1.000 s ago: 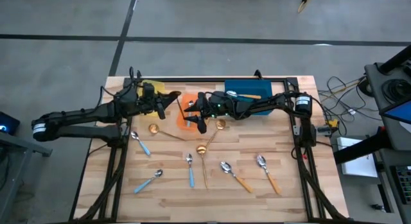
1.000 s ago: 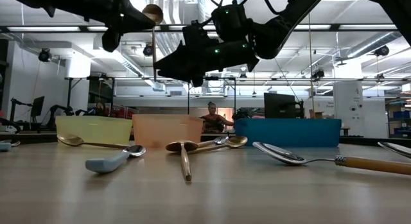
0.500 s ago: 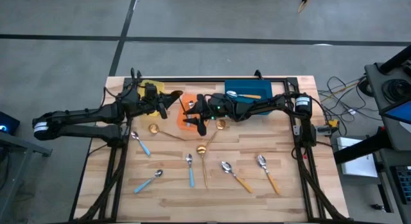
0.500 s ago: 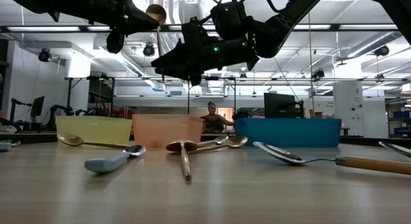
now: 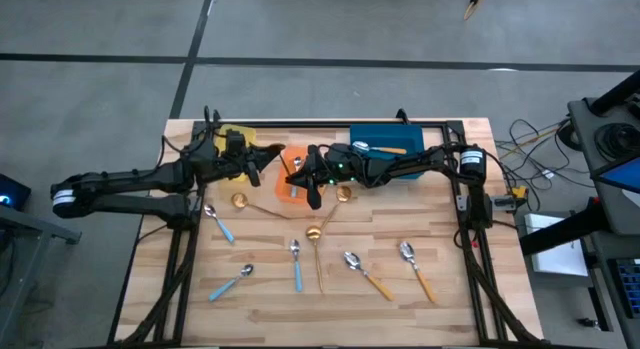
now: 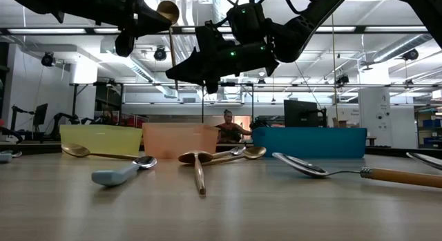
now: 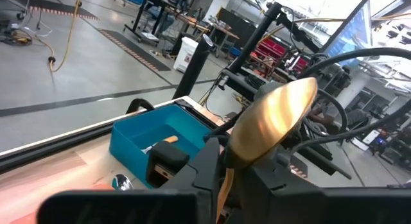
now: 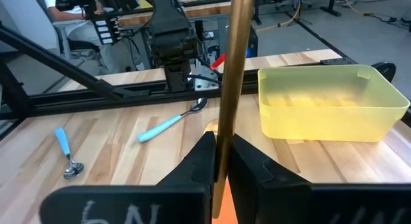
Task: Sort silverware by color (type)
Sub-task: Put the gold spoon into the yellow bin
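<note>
Grey concrete floor [image 5: 300,29], bright ceiling lights [image 6: 387,30].

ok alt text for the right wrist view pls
The right gripper is shut on a gold spoon handle that rises straight up the frame. Behind it on the wooden table sit a yellow bin and two blue-handled spoons.

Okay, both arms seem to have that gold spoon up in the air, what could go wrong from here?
1. The left gripper and right gripper both pinch the thin gold spoon; pulling apart could bend it or twist it loose.
2. It hangs high near the orange bin, so a slip might drop it there instead of the yellow bin.
</note>
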